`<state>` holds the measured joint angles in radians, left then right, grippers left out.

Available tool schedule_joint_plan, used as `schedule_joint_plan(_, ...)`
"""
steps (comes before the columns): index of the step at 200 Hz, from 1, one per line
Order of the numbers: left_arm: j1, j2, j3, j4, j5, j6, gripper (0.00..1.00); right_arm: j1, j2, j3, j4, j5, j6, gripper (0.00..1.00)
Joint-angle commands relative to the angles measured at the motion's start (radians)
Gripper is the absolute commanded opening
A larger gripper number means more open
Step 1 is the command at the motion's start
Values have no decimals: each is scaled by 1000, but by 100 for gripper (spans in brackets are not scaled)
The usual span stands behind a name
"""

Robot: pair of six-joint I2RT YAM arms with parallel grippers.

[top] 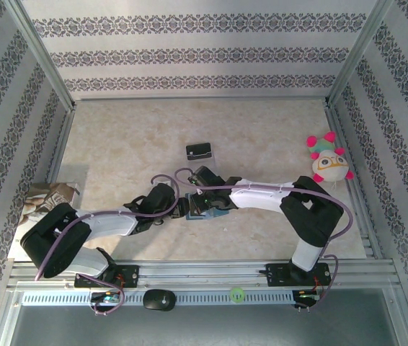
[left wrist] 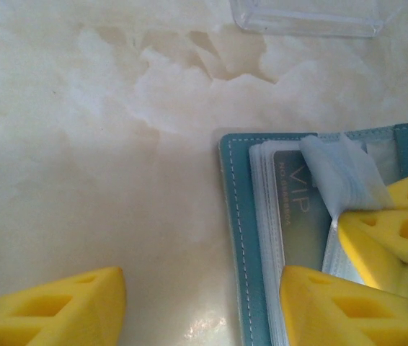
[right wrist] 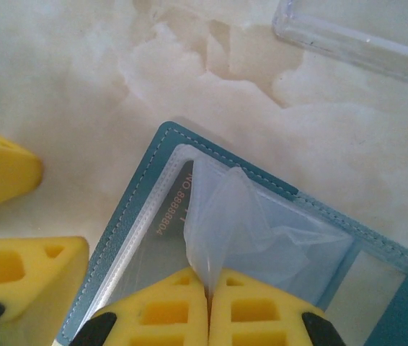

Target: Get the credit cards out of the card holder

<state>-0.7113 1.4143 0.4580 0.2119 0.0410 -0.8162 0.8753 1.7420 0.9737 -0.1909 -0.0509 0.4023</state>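
1. The card holder [left wrist: 238, 238] lies open on the table [left wrist: 81, 144], a card [left wrist: 290, 209] tucked in its pages.
2. The left gripper [left wrist: 204, 288] is spread wide: one finger over the holder's pages, the other off its edge.
3. The right gripper [right wrist: 207, 285] pinches a plastic sleeve [right wrist: 240, 216] rising from the holder.
4. Beyond the holder, a clear stand [top: 200, 150].

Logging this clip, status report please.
Left gripper open at edge of card holder. Right gripper shut on clear sleeve. VIP card not yet out. Nothing in the way.

left pincer [left wrist: 204, 282] gapes, one finger over open card holder [left wrist: 234, 216].
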Motion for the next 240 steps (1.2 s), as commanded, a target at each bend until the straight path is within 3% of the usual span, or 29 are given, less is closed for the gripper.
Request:
schedule_joint_plan(1,9,87,34,91,27,-9,60,-13,-34,-44,65,-115,46,0)
schedule_joint_plan(46,-7,151,67,107,55,-3,61,-34,-66,-98,128,-174,73,0)
schedule_joint_plan(92,-13,171,99,14,53,5,50,-44,-87,-112,136,-176,83,0)
schedule_joint_plan(135,-29,32,56,65,77,15,41,-45,-84,-115,150,-171,93,0)
schedule_joint_plan(193,-78,76,103,37,81,28,18,-46,-73,-118,168,-176,101,0)
schedule_joint_plan(226,-77,87,108,-11,62,17,12,-45,-73,-121,174,-176,103,0)
schedule_joint_plan(240,-77,57,102,-31,52,21,15,-45,-73,-121,174,-176,105,0)
